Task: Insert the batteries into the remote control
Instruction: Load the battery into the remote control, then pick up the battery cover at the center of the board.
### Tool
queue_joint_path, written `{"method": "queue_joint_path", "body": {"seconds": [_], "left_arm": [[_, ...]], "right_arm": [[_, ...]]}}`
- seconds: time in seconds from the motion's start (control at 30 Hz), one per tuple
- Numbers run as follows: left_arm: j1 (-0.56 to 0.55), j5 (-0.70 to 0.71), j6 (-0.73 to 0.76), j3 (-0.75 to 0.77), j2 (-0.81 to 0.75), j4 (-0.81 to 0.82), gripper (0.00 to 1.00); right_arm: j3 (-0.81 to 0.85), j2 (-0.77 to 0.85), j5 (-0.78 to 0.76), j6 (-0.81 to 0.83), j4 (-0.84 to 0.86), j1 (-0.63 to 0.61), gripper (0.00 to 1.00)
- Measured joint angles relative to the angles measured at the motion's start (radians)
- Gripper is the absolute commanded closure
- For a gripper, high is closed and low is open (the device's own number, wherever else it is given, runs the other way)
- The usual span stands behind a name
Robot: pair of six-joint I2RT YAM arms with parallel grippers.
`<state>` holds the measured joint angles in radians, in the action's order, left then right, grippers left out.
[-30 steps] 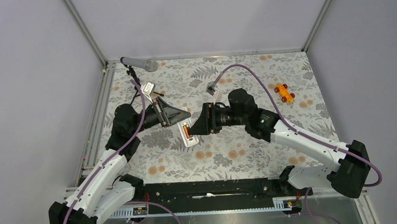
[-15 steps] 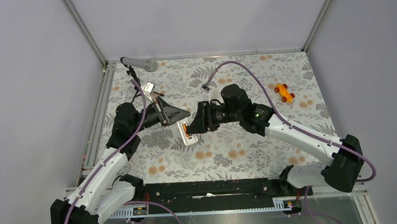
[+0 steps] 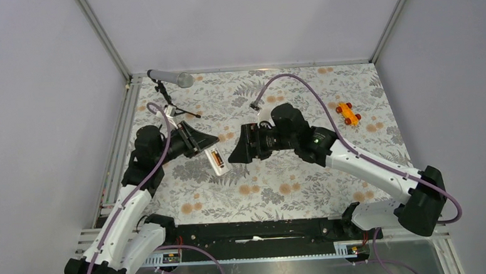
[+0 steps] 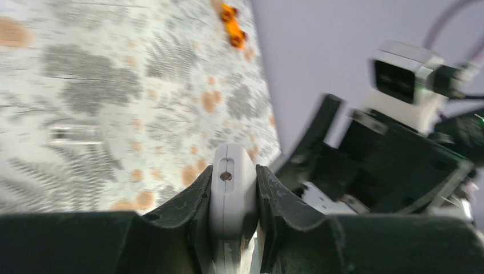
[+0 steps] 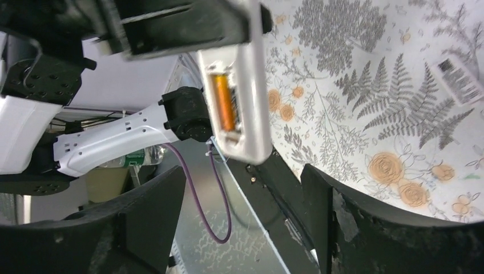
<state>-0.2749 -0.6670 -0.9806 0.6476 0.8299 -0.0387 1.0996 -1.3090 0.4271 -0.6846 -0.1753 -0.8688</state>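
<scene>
My left gripper [image 3: 206, 144] is shut on the white remote control [image 3: 217, 161] and holds it above the table; in the left wrist view the remote's end [image 4: 230, 194] sits clamped between the two fingers. An orange battery [image 5: 223, 103] lies in the remote's [image 5: 242, 85] open compartment, seen in the right wrist view and from above [image 3: 216, 158]. My right gripper [image 3: 236, 155] is open and empty, just right of the remote and apart from it; in its wrist view its gripper [image 5: 245, 220] has wide-spread jaws with nothing between them. A second battery is not visible.
A grey microphone [image 3: 171, 78] on a black tripod stands at the back left. An orange toy car [image 3: 348, 113] lies at the back right, also in the left wrist view [image 4: 231, 25]. The floral cloth [image 3: 293, 191] covers the table. A small flat barcode label lies on the cloth [image 5: 461, 80].
My left gripper has pulled the remote to the left, away from my right gripper. My right gripper has let go of the battery, which now sits in the compartment, and stands clear of the remote.
</scene>
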Motion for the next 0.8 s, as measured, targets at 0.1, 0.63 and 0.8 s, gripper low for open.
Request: {"method": "queue_joint_path", "body": {"seconds": [0.1, 0.63, 0.8], "left_arm": [[0.057, 0.076, 0.073, 0.000, -0.041, -0.124, 1.00], [0.124, 0.507, 0.194, -0.002, -0.217, -0.577, 1.00], [0.126, 0.544, 0.203, -0.002, -0.219, -0.619, 1.00]], "right_arm": [[-0.005, 0.032, -0.029, 0.047, -0.003, 0.005, 0.17], [0.207, -0.513, -0.314, 0.828, -0.286, 0.020, 0.21], [0.344, -0.656, -0.338, 0.927, -0.375, 0.020, 0.22]]}}
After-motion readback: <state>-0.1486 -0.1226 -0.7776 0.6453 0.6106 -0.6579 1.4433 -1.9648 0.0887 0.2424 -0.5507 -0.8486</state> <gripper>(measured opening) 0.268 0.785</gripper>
